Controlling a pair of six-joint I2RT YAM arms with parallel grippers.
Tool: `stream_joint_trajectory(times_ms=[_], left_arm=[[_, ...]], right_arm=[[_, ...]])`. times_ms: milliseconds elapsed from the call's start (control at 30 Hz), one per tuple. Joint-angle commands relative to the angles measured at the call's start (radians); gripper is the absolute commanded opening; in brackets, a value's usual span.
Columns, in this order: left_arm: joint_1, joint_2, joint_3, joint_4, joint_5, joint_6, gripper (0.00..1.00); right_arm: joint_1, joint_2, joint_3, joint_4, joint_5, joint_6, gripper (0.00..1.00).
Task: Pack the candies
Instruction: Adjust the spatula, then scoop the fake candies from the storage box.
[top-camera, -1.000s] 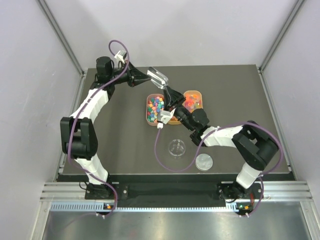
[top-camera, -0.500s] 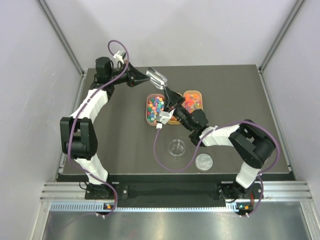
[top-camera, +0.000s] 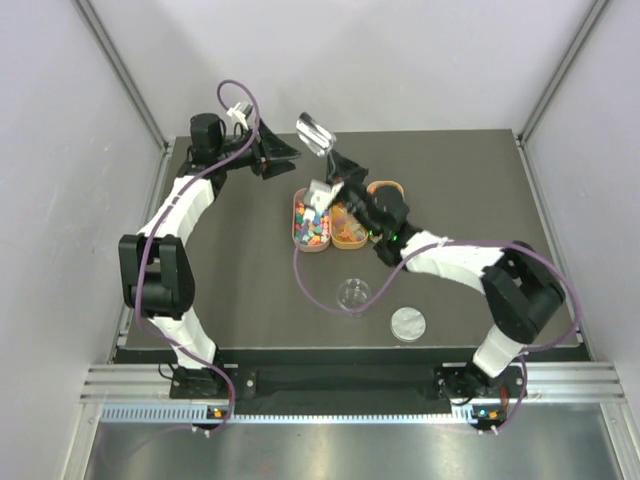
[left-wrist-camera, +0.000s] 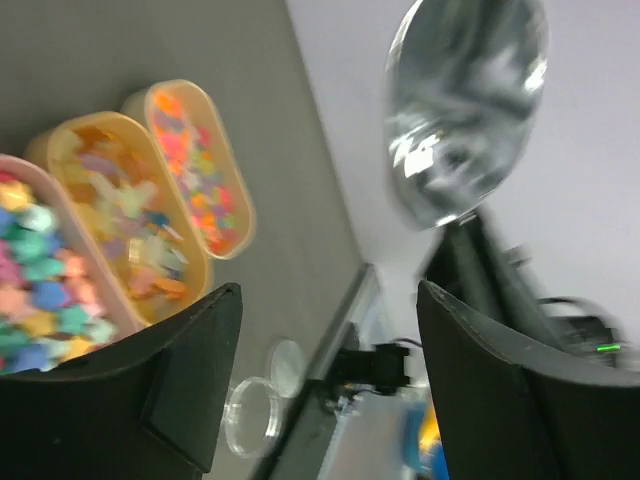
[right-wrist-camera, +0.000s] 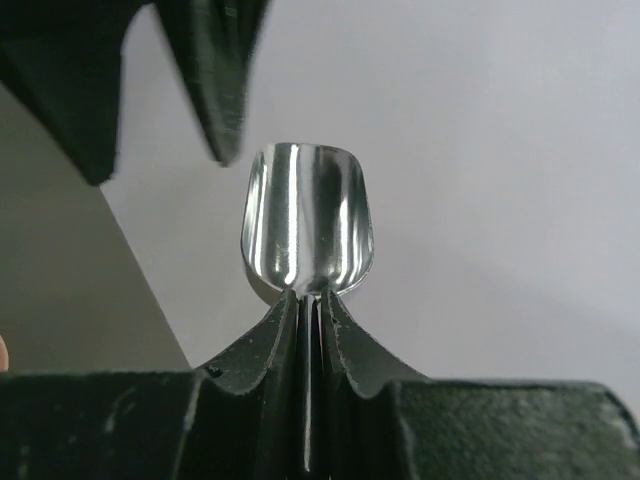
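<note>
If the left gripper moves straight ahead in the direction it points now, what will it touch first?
Probably the metal scoop held by the right gripper; it lies ahead of the open left gripper, slightly off its centre line. Depth is unclear.

No text, label, brand, number or sign is legible in any view. The metal scoop (right-wrist-camera: 306, 228) clamped in my right end effector (right-wrist-camera: 308, 300) is bare polished metal, reflections only. The orange trays (left-wrist-camera: 241, 205) on the tabletop (left-wrist-camera: 150, 40) show no print I can make out; that view is blurred.
</note>
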Motion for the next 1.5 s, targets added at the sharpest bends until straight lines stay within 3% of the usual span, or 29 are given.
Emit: stream_joint_trajectory(times_ms=[0, 33, 100, 200, 367, 500, 667, 867, 1200, 1367, 1467], left_arm=[[0.051, -0.016, 0.192, -0.307, -0.061, 0.334, 0.77], [0.052, -0.009, 0.225, -0.373, -0.134, 0.485, 0.77], [0.038, 0.001, 0.307, -0.532, -0.231, 0.669, 0.77], [0.027, 0.014, 0.353, -0.612, -0.365, 0.78, 0.79], [0.024, 0.031, 0.374, -0.599, -0.381, 0.816, 0.79], [0.004, 0.047, 0.385, -0.596, -0.402, 0.837, 0.7], [-0.04, 0.047, 0.387, -0.607, -0.48, 0.899, 0.71], [-0.123, 0.083, 0.39, -0.548, -0.569, 0.948, 0.71], [-0.186, 0.154, 0.405, -0.438, -0.698, 0.952, 0.72], [-0.237, 0.264, 0.434, -0.266, -0.692, 0.954, 0.72], [-0.241, 0.348, 0.437, -0.104, -0.626, 0.876, 0.65]], right_arm=[[-0.104, -0.168, 0.308, -0.612, 0.025, 0.317, 0.0], [-0.13, -0.165, 0.413, -0.798, 0.016, 0.443, 0.0], [-0.206, -0.149, 0.503, -0.956, -0.037, 0.558, 0.0], [-0.288, -0.133, 0.618, -1.203, -0.14, 0.707, 0.0], [-0.374, -0.103, 0.724, -1.506, -0.263, 0.978, 0.0], [-0.404, -0.161, 0.61, -1.529, -0.349, 1.156, 0.0], [-0.447, -0.215, 0.504, -1.596, -0.399, 1.267, 0.0], [-0.496, -0.252, 0.43, -1.641, -0.184, 1.379, 0.0], [-0.46, -0.201, 0.464, -1.679, 0.001, 1.443, 0.0], [-0.409, -0.186, 0.468, -1.691, 0.061, 1.509, 0.0], [-0.389, -0.166, 0.503, -1.719, 0.087, 1.537, 0.0]])
